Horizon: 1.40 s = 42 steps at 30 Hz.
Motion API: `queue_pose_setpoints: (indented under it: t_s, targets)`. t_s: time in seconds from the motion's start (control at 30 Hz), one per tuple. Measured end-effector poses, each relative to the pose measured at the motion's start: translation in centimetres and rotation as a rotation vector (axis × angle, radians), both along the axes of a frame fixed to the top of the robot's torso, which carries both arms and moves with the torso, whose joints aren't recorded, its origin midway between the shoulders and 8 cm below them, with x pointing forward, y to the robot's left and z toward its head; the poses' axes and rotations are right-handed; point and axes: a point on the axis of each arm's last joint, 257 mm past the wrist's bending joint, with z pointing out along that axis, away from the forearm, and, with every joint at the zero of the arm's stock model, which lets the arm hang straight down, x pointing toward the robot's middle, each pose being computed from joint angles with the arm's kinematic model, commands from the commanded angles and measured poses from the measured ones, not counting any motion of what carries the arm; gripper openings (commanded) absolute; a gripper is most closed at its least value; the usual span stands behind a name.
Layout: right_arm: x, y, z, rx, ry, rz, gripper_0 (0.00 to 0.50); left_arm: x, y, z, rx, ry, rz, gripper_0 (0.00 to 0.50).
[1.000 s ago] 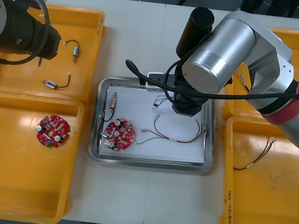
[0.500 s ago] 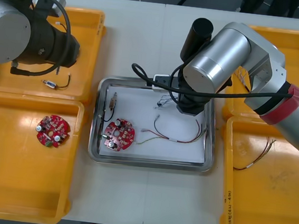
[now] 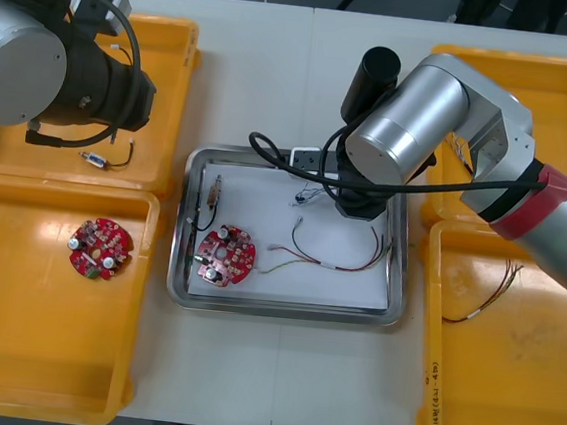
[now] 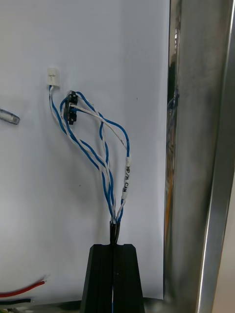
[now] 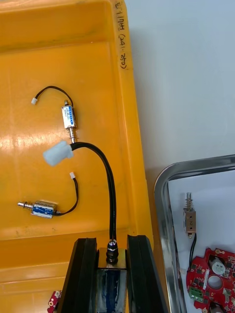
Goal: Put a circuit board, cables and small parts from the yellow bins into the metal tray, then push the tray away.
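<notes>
Right jaws clamp the blue-white cable at 1 o'clock in the metal tray; release near the rim risks overhang. Left jaws clamp a small metal part with a black cable.

Table: yellow bins, metal tray

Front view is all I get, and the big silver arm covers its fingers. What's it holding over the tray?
Observer: The right gripper is shut on the twisted blue and white cable, over the white inside of the metal tray.
Operator: And the other arm?
Observer: The left gripper is shut on a small metal part with a black cable, over a yellow bin.
Operator: Anything left in there?
Observer: Two small metal parts lie in it.
</notes>
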Motion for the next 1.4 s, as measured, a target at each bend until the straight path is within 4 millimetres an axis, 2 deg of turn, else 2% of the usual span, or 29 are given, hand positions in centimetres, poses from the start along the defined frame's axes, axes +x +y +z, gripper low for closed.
queue_pose_setpoints:
  t_s: [0.03, 0.07, 0.1, 0.13, 0.37, 0.6, 0.9, 1.07, 1.4]
  targets:
    - [0.0, -0.1, -0.1, -0.002, 0.001, -0.001, 0.12, 0.0, 0.0, 0.0, 0.0, 0.0, 0.0, 0.003]
    - [0.0, -0.1, -0.2, -0.003, 0.003, -0.002, 0.361, 0.0, 0.0, 0.0, 0.0, 0.0, 0.0, 0.0]
    - [0.0, -0.2, -0.2, -0.004, 0.004, -0.004, 0.471, 0.0, 0.0, 0.0, 0.0, 0.0, 0.0, 0.002]
    - [0.0, -0.2, -0.3, -0.005, 0.005, -0.005, 0.5, 0.0, 0.0, 0.0, 0.0, -0.001, 0.0, 0.001]
    - [-0.2, -0.1, -0.5, -0.001, 0.015, -0.003, 0.5, 0.0, -0.1, 0.2, 0.0, -0.005, -0.003, 0.0]
    - [-1.3, -0.2, -0.9, -0.009, 0.057, -0.004, 0.5, -0.1, -0.3, 0.4, 0.0, -0.013, -0.007, 0.001]
    - [-2.8, 0.3, -0.1, -0.036, 0.068, 0.019, 0.5, 0.1, -0.9, 0.4, -0.021, -0.026, 0.009, 0.001]
    - [-3.1, 0.6, 0.2, -0.024, 0.065, 0.008, 0.5, 0.0, -1.6, 0.3, -0.035, -0.023, 0.001, 0.001]
    - [-3.6, 0.8, 0.9, -0.031, 0.063, 0.019, 0.5, 0.0, -1.6, 0.2, -0.036, -0.023, 0.001, 0.002]
